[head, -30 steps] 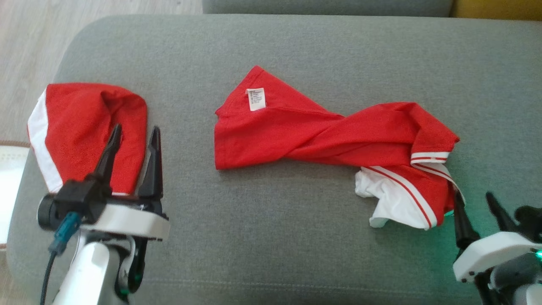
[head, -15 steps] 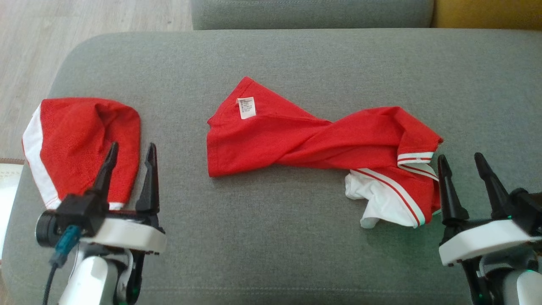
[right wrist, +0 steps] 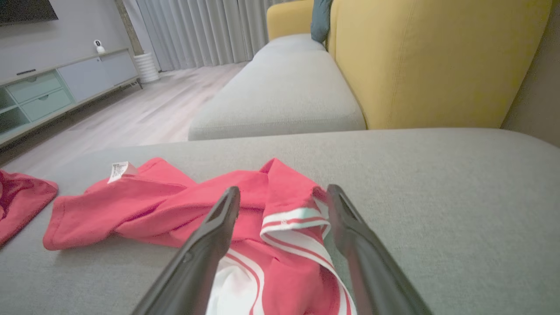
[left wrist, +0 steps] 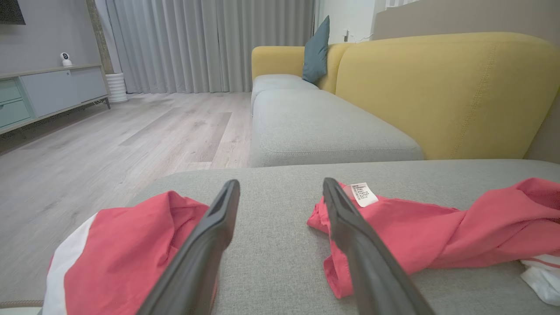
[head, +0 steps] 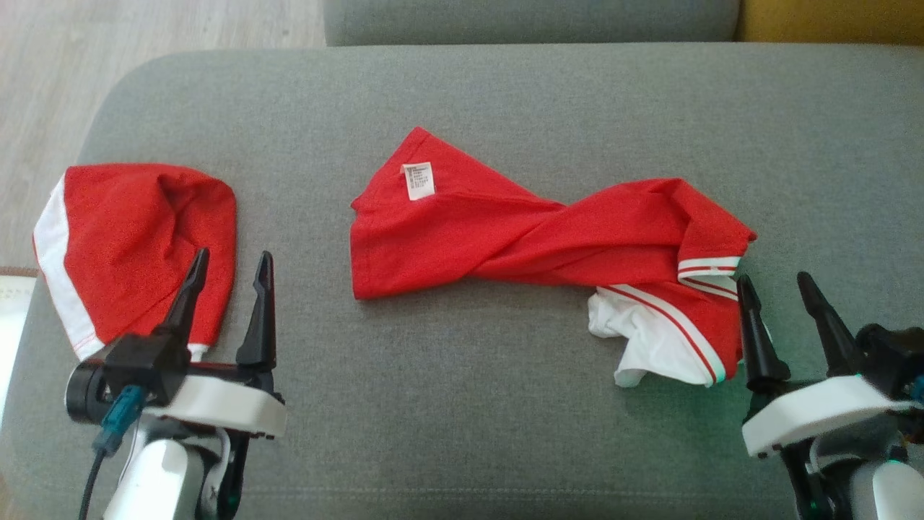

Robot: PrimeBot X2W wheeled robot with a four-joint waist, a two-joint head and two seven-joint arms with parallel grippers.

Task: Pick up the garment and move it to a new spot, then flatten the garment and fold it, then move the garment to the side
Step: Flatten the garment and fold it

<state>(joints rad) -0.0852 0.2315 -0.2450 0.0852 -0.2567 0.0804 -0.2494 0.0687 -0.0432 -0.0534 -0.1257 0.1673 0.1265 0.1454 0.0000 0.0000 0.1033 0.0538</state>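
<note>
- Grey cushion (head: 462,101): carries every item listed; wooden floor (head: 43,87) beyond its left edge
- Red-and-white cloth (head: 137,231): bunched at the cushion's left edge, white band along its outer side
- Left gripper (head: 233,254): near the front-left corner, fingers spread wide, holding nothing; one finger overlaps the cloth's near edge in the head view, contact cannot be told
- Red garment (head: 505,238): centre to right of the cushion, lying twisted along its length; white label (head: 419,180) at its left end, white striped trim crumpled at its right end
- Right gripper (head: 772,278): near the front-right corner, fingers spread wide, empty; just beside the garment's striped end, whether touching it cannot be told
</note>
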